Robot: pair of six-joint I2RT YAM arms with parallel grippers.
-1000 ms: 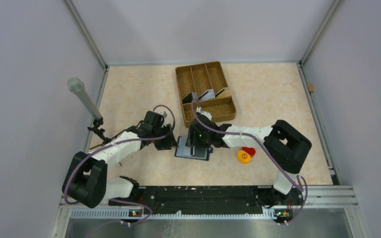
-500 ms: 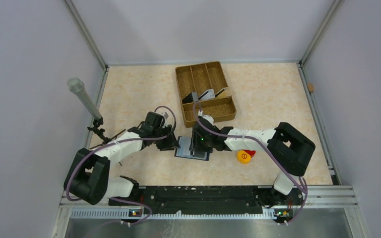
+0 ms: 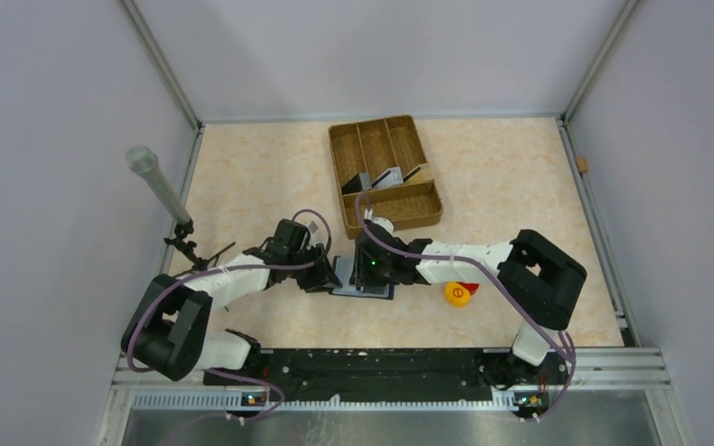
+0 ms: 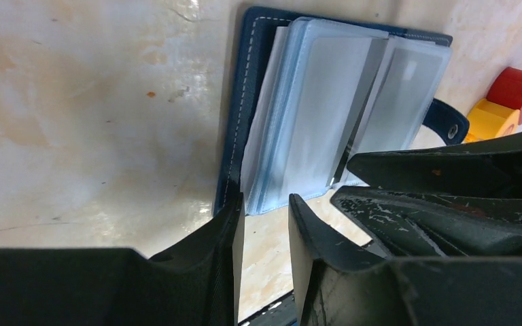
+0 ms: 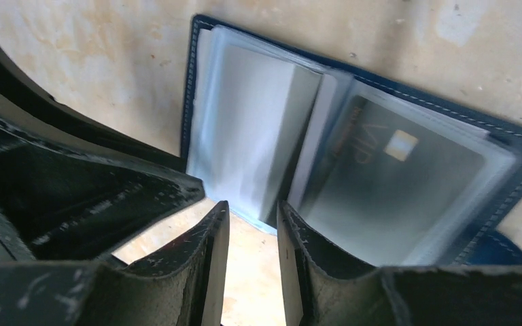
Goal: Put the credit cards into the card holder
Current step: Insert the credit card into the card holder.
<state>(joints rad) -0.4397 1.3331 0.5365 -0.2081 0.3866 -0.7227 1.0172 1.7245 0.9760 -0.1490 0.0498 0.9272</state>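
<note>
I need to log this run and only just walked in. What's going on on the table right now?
Both arms are bent over the card holder, which lies open on the table. The left fingers are at one edge of it, and the right fingers at the edge of its clear sleeves. Each pair stands slightly apart with nothing between them. One grey card already sits in a sleeve. More cards wait in the brown tray.

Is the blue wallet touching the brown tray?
Apart. The top view shows a strip of bare table between the card holder and the brown tray.
</note>
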